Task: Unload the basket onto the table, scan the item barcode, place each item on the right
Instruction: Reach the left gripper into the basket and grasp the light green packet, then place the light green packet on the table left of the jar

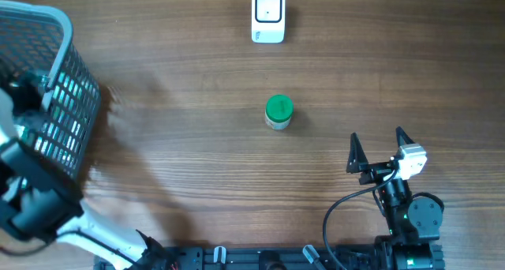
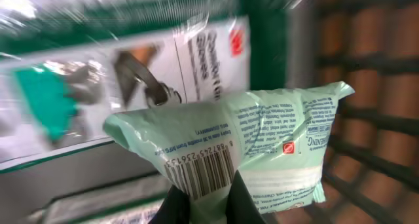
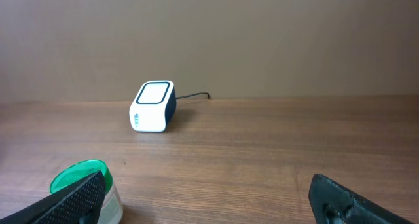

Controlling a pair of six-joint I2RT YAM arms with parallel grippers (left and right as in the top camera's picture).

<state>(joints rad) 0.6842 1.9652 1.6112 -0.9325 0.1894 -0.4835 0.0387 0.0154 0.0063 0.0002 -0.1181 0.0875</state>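
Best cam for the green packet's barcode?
Left wrist: the green packet sits in the lower middle of the frame, its barcode faces the lens, and the left claw pinches it. Overhead shows only the basket, not the packet; right wrist shows nothing of it.

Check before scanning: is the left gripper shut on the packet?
Shut: the left gripper pinches the pale green packet just below its barcode.

The right arm point(image 1: 412, 211) is black, with a white block point(image 1: 412, 158) at its wrist, two tapering, pointed black fingers point(image 1: 353, 153) and a thin black cable point(image 1: 338, 211) looping beside it. A small green light point(image 1: 408, 215) glows on one joint. The left arm point(image 1: 87, 232) has white links and black joints, and its fingers point(image 2: 175, 207) are black too.
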